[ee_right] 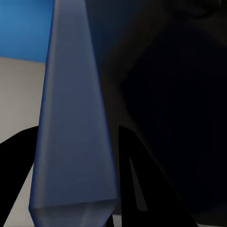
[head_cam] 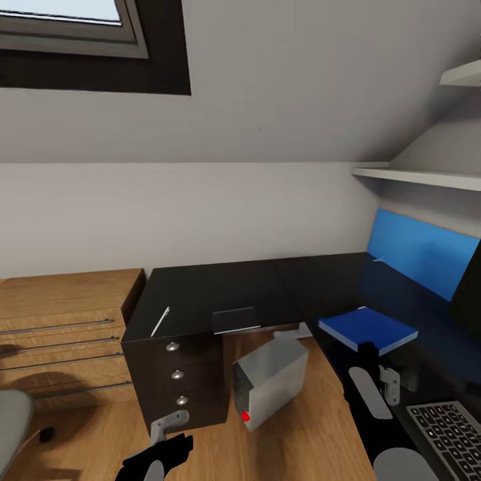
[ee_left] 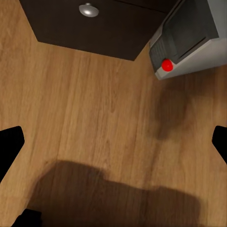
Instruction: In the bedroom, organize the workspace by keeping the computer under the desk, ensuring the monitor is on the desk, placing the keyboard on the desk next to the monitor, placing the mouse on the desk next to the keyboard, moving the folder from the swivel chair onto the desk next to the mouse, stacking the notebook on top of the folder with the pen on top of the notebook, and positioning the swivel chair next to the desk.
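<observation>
Desk (head_cam: 220, 294) runs ahead of both grippers; computer (head_cam: 270, 381) under it, just beyond left gripper (head_cam: 167, 434), which hangs wide open, empty; right gripper (head_cam: 374, 374) clamps folder (head_cam: 367, 327) edge, prob. setting it down; notebook (head_cam: 235, 319) + pen (head_cam: 160, 321) further left

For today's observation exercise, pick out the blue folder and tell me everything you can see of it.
The folder is a flat, bright blue rectangle with a thin pale lower edge, smooth and matte like plastic or card. It is closed and lies near the desk's inner edge, turned askew to that edge. The right gripper is at its near end; in the right wrist view the folder runs between the dark fingers, which look closed on it. A keyboard sits nearer the robot, apart from it.
</observation>
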